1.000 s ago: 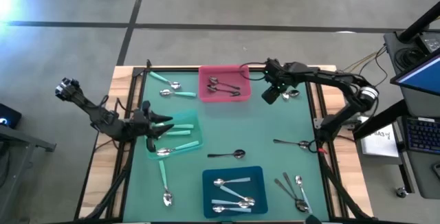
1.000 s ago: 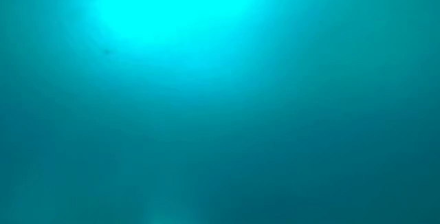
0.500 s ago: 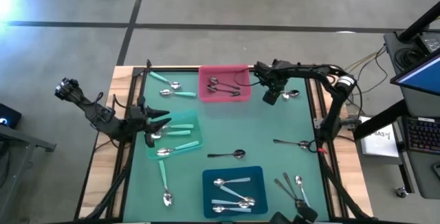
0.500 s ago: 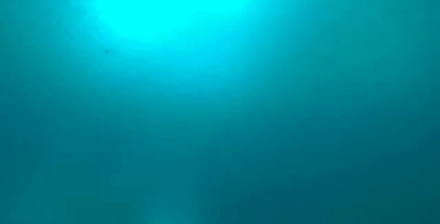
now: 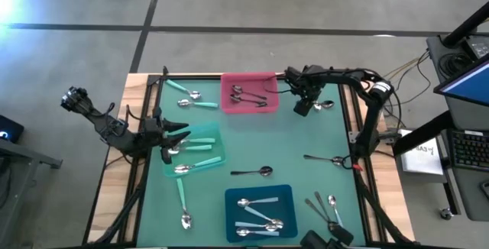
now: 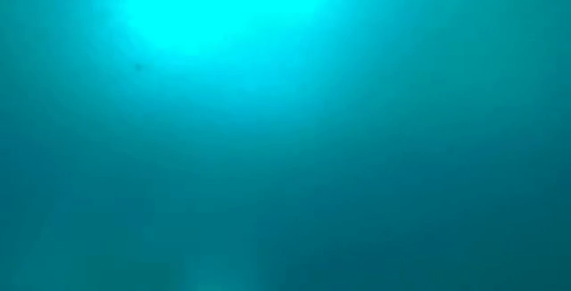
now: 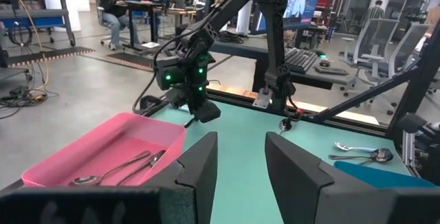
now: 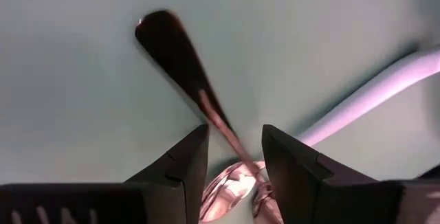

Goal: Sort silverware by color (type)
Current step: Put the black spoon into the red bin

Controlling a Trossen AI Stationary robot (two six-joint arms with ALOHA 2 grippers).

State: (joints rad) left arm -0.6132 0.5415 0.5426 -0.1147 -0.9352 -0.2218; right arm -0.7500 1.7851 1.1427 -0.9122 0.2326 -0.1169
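My right gripper [image 5: 303, 105] hovers just right of the pink tray [image 5: 250, 95]. It is open, pointing down, and its fingers stand on either side of a dark-handled spoon [image 8: 185, 66] lying on the mat. That spoon's shiny bowl [image 8: 227, 189] lies below the gripper [image 8: 235, 138]. A pale handle [image 8: 371, 93] lies beside it. My left gripper [image 5: 179, 136] is open and empty [image 7: 240, 145] over the mint-green tray [image 5: 200, 157], which holds mint-handled spoons [image 5: 200, 143]. The pink tray holds dark spoons [image 7: 110, 172]. The blue tray [image 5: 284, 195] holds pale-handled spoons [image 5: 258, 212]. The low view shows only a teal glow.
Loose spoons lie on the green mat: two mint ones [image 5: 191, 96] at the far left, one mint one [image 5: 182, 197] near left, a dark one [image 5: 256, 172] in the middle, one [image 5: 328, 159] at the right and several [image 5: 325, 207] near right. Black rails [image 5: 355, 127] frame the mat.
My right arm's elbow has drawn in from the table's right side toward the far edge, while its gripper has stayed beside the pink tray's right side over the dark spoon. No spoon has moved.
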